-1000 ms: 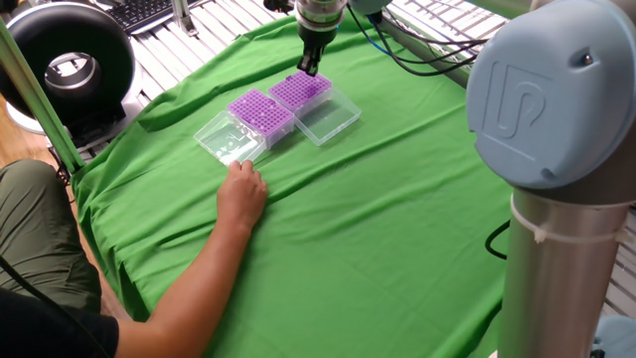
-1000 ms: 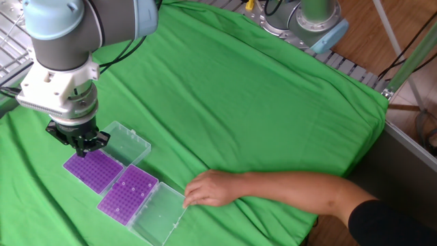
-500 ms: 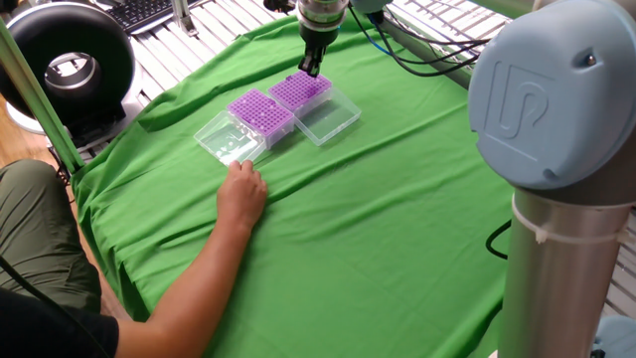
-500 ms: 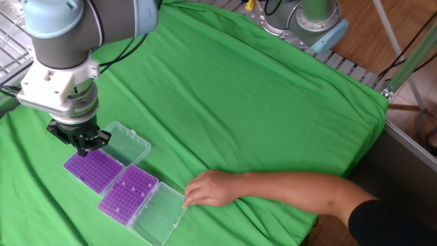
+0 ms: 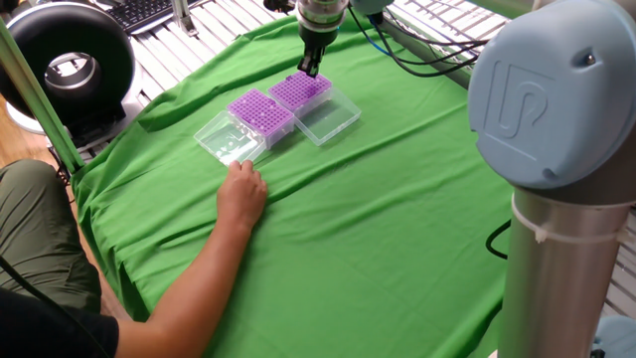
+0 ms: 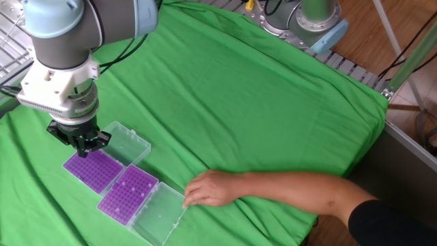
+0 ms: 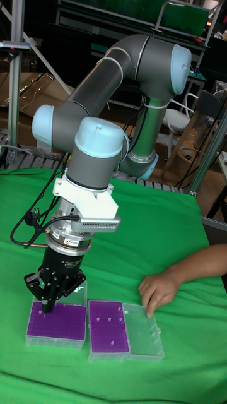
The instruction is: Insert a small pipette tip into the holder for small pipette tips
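The gripper (image 7: 49,308) is poised directly above the holder for small pipette tips (image 7: 55,323), at its left far corner, fingers drawn together, presumably pinching a tip; none is discernible. Right: second rack (image 7: 108,334), whose open lid a person's hand (image 7: 159,291) steadies.

A matt green cloth (image 6: 273,102), softly wrinkled, covers the table. On it the holder for small pipette tips (image 7: 55,321) is a matt purple plastic rack in a clear, glossy plastic box, and its twin (image 7: 108,326) beside it looks the same. Above the holder, the arm (image 7: 120,82) has smooth grey and pale blue shells with a slight sheen, and the fingers (image 7: 48,302) are matt black.
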### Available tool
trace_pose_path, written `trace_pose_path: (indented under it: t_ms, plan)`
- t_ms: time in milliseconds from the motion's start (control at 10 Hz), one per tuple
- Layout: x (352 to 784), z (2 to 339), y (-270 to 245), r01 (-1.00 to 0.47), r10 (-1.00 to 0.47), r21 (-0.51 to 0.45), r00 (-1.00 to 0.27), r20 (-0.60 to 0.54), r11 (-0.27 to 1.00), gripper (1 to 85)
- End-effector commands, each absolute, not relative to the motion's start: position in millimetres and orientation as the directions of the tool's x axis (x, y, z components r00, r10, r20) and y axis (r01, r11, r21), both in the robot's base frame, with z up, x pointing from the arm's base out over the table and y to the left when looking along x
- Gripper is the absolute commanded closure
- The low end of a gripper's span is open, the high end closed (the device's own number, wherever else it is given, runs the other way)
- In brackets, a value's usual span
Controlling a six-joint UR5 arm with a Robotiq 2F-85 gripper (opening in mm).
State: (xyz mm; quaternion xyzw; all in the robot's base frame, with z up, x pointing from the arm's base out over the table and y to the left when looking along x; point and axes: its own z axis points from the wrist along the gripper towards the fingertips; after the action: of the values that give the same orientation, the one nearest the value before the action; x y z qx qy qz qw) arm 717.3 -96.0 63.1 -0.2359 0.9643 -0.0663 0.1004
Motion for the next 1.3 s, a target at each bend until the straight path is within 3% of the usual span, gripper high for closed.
trace_pose_path:
  t_ms: [0,200,1200]
  plan:
    - [713,61,-94,-0.459,-0.481,-0.156,-0.864,-0.153,0.875,84.3]
    - [708,58,-91,-0.492,-0.507,-0.135,-0.851,-0.135,0.86,70.7]
    - [709,65,-106,-0.522,-0.545,-0.188,-0.832,-0.1,0.832,69.3]
